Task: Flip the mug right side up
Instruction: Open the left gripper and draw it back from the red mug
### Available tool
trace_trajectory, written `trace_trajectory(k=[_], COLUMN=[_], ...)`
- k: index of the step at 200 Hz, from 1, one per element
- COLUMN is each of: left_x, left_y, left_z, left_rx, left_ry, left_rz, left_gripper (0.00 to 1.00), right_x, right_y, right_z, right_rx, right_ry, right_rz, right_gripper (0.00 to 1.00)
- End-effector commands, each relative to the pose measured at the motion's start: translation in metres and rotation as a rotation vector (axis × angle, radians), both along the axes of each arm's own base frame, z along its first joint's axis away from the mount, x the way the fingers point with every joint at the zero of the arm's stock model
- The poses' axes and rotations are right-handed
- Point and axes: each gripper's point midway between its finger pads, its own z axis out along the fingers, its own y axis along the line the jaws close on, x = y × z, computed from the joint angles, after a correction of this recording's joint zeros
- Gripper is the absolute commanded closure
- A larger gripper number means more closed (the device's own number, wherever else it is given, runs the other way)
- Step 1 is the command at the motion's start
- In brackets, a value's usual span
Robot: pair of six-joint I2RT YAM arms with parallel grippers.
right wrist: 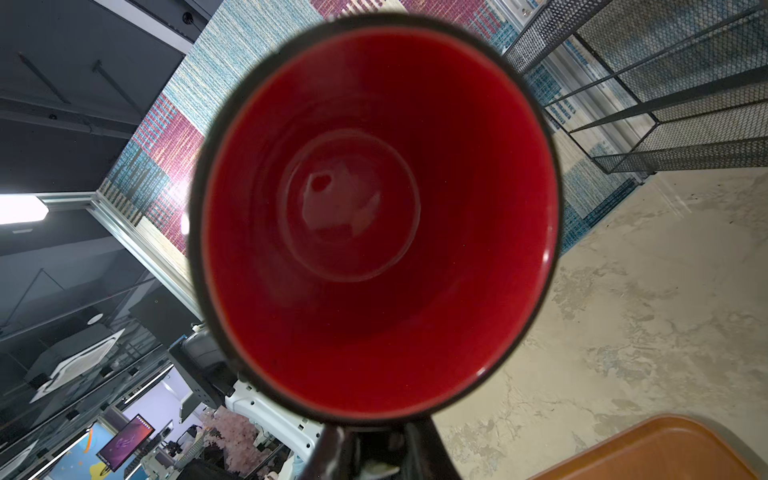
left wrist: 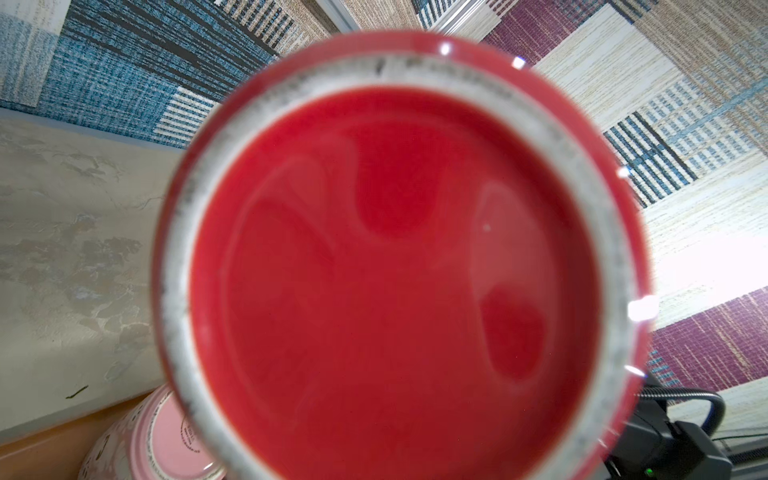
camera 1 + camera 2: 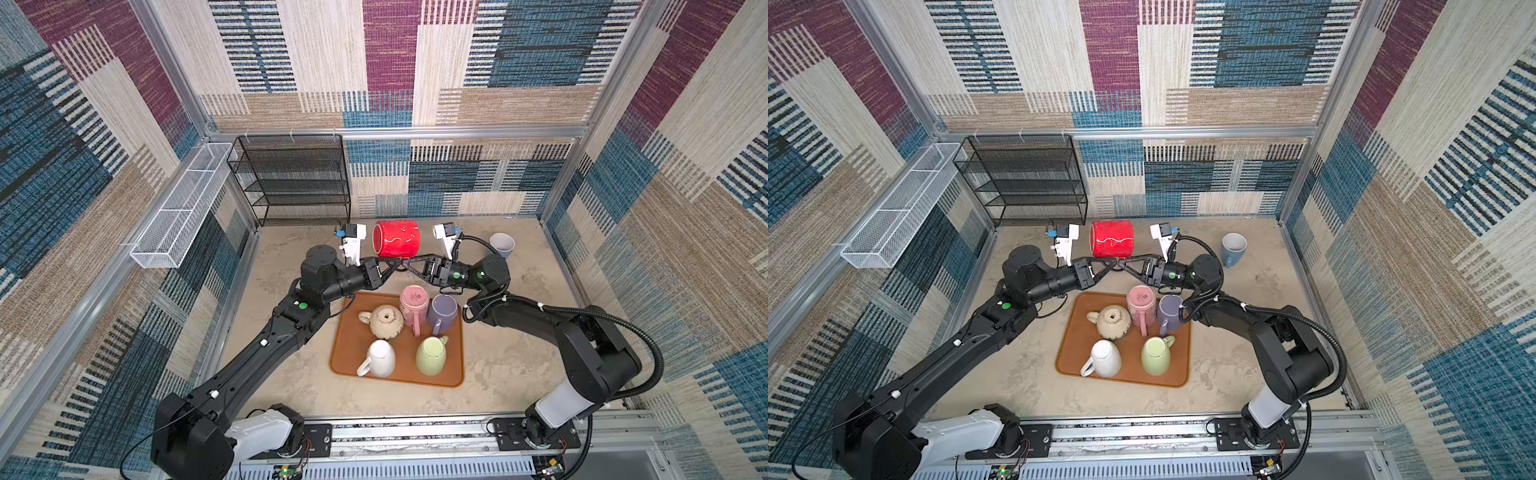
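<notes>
Both top views: the left pincer is clenched beneath the red mug, seemingly on its hidden handle; for the right pincer, no state can be told. Sideways, the mug is held at twelve o'clock of the tray. Mid-turn is judged; mouth-up rotation is needed.

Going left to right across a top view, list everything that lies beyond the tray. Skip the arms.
White wire basket → black mesh rack → red mug, lying sideways in the air → grey-blue mug.
</notes>
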Motion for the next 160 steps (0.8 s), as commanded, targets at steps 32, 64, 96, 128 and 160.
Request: trace_trajectory(k=[32,64,96,128,160], left_x=[-0.002,-0.008,-0.009,-0.008,-0.005], left_y=[-0.005,-0.008,-0.008,-0.007,-0.001], left_z=[0.012,0.011,0.008,0.0,-0.008], left_rx=[-0.048,-0.05,-0.049,-0.036,-0.011], left_ry=[-0.038,-0.036,-0.032,-0.026,-0.024], left_rz=[-0.033,-0.069,-0.073,-0.062,-0.021], left_gripper=[1.0,1.0,1.0,1.0,0.84], right_x=[0.0,0.001,0.002,0.002,0.002], right_y=[0.004,0.005,0.006,0.005,0.004], right_z=[0.012,0.013,0.014,0.014,0.01], right_rx=[0.034,0.039,0.046,0.048,0.042], right_ry=[-0.042,-0.044,-0.046,-0.045,-0.037], right_rz=[-0.002,-0.006,-0.011,-0.015,-0.023], right_gripper=[0.73,0.84,0.97,1.0,1.0])
